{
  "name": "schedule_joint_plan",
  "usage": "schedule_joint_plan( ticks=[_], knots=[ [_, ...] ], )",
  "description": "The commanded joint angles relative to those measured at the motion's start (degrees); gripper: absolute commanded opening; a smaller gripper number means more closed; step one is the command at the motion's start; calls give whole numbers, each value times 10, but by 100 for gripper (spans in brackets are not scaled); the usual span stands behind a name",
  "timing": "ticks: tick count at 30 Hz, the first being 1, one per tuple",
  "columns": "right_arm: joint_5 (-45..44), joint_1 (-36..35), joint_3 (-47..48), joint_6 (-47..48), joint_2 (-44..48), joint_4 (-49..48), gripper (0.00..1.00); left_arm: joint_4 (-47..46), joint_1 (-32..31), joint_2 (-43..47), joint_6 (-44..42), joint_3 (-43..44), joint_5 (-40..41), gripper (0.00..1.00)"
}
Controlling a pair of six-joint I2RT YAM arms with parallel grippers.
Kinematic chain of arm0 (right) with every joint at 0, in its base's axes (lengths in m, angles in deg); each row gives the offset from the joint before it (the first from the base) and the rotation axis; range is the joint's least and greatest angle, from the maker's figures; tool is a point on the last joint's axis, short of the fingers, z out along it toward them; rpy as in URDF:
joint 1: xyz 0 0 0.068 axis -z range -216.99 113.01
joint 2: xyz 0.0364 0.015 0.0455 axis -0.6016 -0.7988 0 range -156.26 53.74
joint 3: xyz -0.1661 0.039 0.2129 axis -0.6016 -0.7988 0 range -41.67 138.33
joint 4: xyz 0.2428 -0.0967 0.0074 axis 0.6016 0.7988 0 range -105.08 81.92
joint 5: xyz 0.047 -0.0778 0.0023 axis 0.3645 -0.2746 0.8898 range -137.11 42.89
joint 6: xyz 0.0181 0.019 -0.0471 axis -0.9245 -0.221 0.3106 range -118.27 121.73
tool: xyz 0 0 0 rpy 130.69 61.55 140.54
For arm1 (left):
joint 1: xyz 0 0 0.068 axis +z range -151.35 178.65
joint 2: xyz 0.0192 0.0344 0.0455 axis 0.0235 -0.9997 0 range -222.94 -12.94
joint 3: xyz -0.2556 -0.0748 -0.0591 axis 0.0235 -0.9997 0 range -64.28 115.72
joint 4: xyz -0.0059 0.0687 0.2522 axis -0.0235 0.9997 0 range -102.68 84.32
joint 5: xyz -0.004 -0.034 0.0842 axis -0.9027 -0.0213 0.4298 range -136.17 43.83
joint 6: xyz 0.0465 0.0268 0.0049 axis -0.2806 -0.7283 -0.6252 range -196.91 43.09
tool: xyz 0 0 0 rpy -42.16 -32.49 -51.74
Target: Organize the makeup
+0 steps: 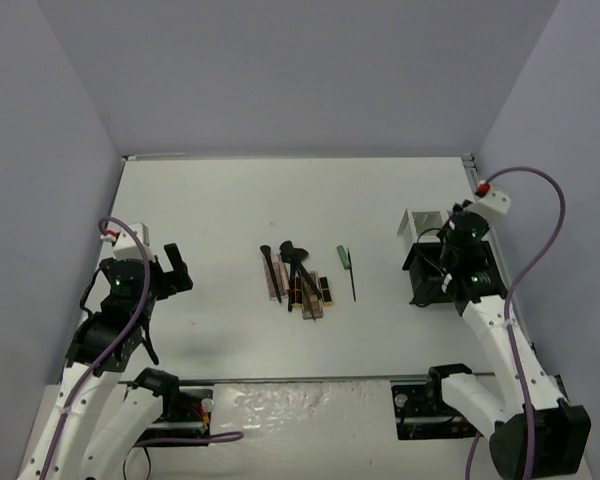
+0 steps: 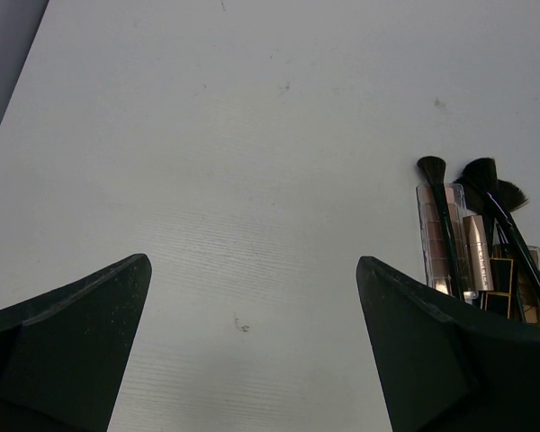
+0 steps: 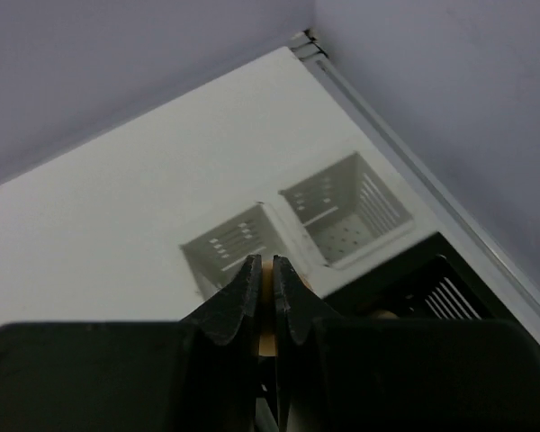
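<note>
My right tool (image 3: 266,263) is clamped on a tan sponge (image 3: 268,337); I should lift vertically, clearing the rack (image 3: 382,202) walls. Left tool (image 2: 252,261): apart.

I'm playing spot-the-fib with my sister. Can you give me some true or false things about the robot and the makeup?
1. The left gripper is open. True.
2. The brushes are in the rack. False: they lie on the table with the palettes.
3. The right gripper is wide open. False: it is shut.
4. The right gripper is above the rack. True.
5. The left gripper holds a palette. False: it holds nothing.
</note>
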Motion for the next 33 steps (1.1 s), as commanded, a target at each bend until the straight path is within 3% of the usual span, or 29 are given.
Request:
schedule_joint_plan(
  ticks=[1,4,15,24,31,33],
  knots=[
    [-21,90,-46,-50,49,21,0,-21,3,-3,4,7,-4,97],
    [-11,140,-59,-69,42,27,0,-20,2,-3,4,7,-3,97],
    [-6,178,-63,-83,-17,-1,2,-19,3,-1,4,7,-2,97],
    [47,178,-58,-82,-40,-3,51,-20,3,-1,4,7,-2,97],
    [178,157,-48,-44,-13,-18,56,-22,3,-3,4,7,-4,97],
    [197,97,-32,-15,-19,-16,56,-21,3,-4,4,7,-5,97]
  ],
)
